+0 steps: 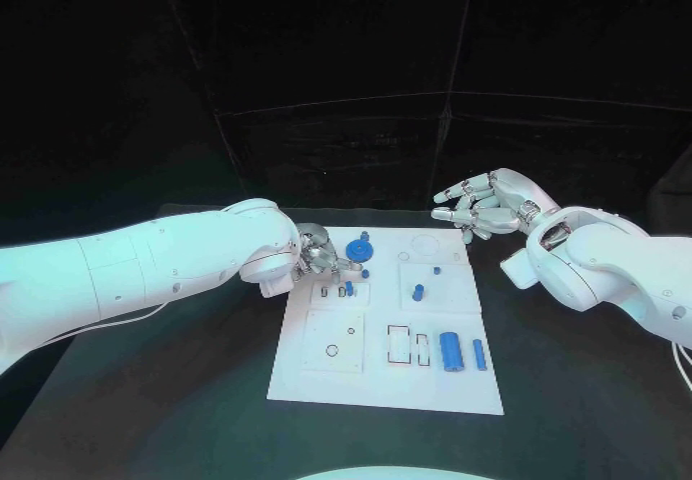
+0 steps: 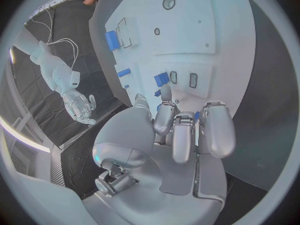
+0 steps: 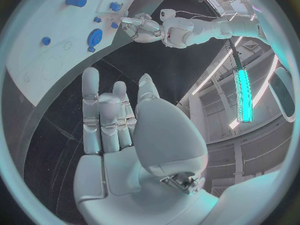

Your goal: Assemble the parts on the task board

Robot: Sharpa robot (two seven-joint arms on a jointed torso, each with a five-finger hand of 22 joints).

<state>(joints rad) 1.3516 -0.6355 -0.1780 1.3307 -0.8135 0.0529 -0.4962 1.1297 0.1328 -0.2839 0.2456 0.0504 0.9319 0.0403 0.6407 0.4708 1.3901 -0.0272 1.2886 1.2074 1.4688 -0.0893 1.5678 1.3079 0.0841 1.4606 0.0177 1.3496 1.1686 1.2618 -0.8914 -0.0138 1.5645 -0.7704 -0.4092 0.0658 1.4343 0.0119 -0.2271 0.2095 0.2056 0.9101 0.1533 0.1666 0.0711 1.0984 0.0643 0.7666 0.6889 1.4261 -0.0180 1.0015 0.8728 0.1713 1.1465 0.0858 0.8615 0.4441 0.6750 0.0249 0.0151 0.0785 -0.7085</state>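
At the middle of the head view you see the white board (image 1: 387, 370) lying on the black table (image 1: 173, 400). Your left robot hand (image 1: 320, 258) is low over the board's upper left corner, with the fingers curled downward beside a small blue part (image 1: 349, 288); I cannot tell if it holds something, because the fingers hide what is under them. Just to the right of this hand, a round blue part (image 1: 359, 246) stands near the top edge of the board. Your right robot hand (image 1: 488, 205) is in the upper right of the frame, raised beyond the board's far right corner, with the fingers apart and nothing in them. Near the board's middle one more small blue piece (image 1: 418, 293) stands, and a tiny one (image 1: 437, 269) is above it. At the lower right of the board a big blue cylinder (image 1: 451, 350) lies, with a thinner one (image 1: 479, 354) just beside it on the right.
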